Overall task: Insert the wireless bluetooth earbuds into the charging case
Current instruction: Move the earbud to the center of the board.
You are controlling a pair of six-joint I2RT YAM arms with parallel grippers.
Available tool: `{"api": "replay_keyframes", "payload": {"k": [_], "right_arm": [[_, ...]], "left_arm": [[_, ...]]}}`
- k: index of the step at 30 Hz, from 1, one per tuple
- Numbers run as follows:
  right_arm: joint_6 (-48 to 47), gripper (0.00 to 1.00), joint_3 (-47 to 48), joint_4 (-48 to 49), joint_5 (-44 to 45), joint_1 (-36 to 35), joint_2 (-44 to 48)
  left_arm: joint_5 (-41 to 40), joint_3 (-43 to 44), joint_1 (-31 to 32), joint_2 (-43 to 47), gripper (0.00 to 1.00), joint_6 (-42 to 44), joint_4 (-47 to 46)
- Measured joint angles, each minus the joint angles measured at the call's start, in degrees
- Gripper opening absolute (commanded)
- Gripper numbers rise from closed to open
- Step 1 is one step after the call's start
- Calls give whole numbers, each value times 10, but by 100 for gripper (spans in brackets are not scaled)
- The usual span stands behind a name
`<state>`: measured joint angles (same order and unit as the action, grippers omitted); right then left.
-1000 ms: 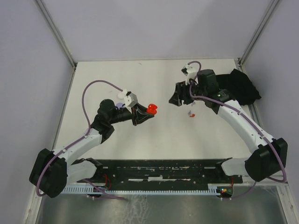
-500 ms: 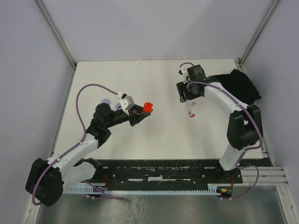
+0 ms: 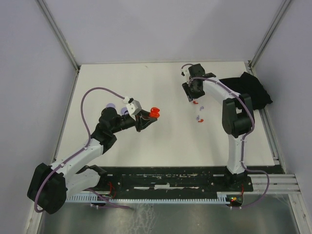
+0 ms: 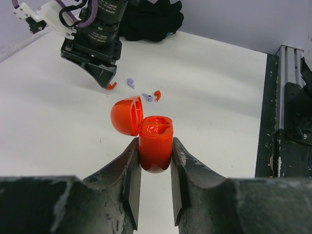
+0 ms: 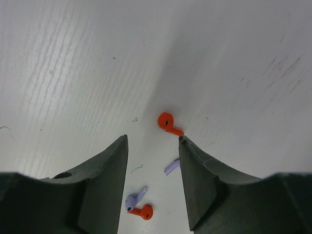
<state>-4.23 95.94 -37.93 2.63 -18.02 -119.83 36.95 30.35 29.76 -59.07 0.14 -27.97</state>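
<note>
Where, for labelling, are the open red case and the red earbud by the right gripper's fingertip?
open red case point(image 4: 156, 146): left wrist view, its lower half.
red earbud point(image 5: 166, 120): right wrist view, its round head.

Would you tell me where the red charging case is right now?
The red charging case is left of centre in the top view, clamped in the left hand, lid open.

Left gripper point(image 4: 155, 152) clamped on red case point(image 4: 157, 138), lid hinged open to left. Ahead: right gripper point(image 4: 102, 75) tip-down over table point(image 4: 219, 97), red earbud point(image 4: 111, 87) at its tip, lilac earbud point(image 4: 130, 83) just beside. Second lilac earbud point(image 4: 147, 97) and second red earbud point(image 4: 157, 94) nearer case. Black cloth point(image 4: 151, 19) far behind.
</note>
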Motion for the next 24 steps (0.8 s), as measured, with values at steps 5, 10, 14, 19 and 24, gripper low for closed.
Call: {"api": "replay_keyframes", "payload": {"k": [5,10,14,19,24], "right_arm": [[-5,51,28,-5,0,7,-33],[-11,48,37,-16,-1,13,-56],[-13,40,49,-24,-7,16,-78],[-14,26,56,-33,-17,16,-83],[-6,20,57,-36,-31,16,-83]], "left_arm": [[0,0,0,-7,3,4,5],[0,0,0,-14,3,4,9],[0,0,0,-16,3,4,10],[0,0,0,-16,3,5,10],[0,0,0,-16,3,5,10]]}}
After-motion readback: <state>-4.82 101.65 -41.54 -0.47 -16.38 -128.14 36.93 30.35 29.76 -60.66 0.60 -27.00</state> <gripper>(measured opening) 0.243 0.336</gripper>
